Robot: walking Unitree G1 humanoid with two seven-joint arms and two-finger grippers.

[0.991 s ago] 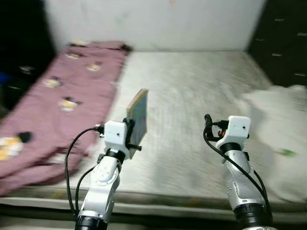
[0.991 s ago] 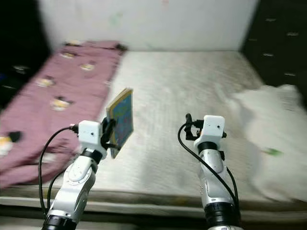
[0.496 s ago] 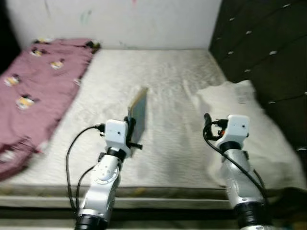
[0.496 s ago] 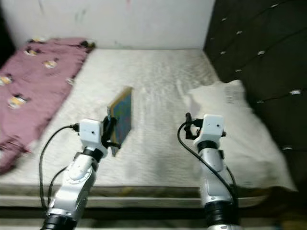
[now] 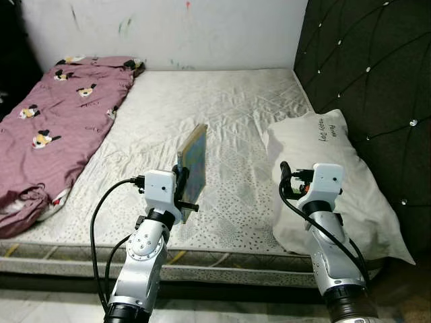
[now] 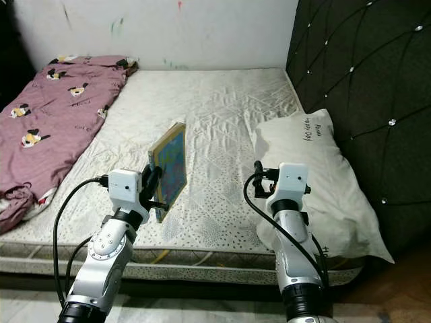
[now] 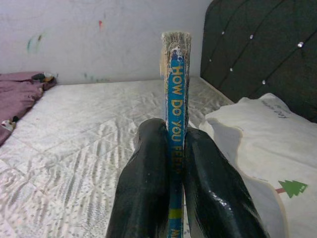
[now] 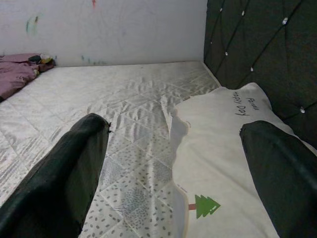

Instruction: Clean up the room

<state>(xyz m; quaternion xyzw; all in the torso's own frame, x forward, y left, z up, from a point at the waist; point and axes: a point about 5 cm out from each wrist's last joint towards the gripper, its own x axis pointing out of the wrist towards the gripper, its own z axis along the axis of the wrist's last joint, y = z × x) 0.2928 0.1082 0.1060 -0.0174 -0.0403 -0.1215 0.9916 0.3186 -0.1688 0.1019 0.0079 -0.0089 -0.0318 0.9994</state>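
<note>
My left gripper (image 7: pixel 173 148) is shut on a thin colourful book (image 5: pixel 194 159), held upright on its edge above the near part of the mattress (image 5: pixel 222 114). Its blue spine (image 7: pixel 176 94) rises between the two black fingers (image 7: pixel 143 183). My right gripper (image 8: pixel 178 148) is open and holds nothing; it hovers over the near end of a white pillow (image 5: pixel 337 168) that lies along the bed's right side. A pink patterned blanket (image 5: pixel 54 114) is spread over the left side of the mattress.
A dark tufted headboard (image 5: pixel 370 74) runs along the bed's right side. A white wall (image 5: pixel 168 30) with a few paint marks stands behind the bed. The mattress's front edge (image 5: pixel 202 259) is just below my arms.
The whole picture has swung to the right: the blanket slid left and the pillow and headboard came further into view. Both arms keep their pose, the book still gripped.
</note>
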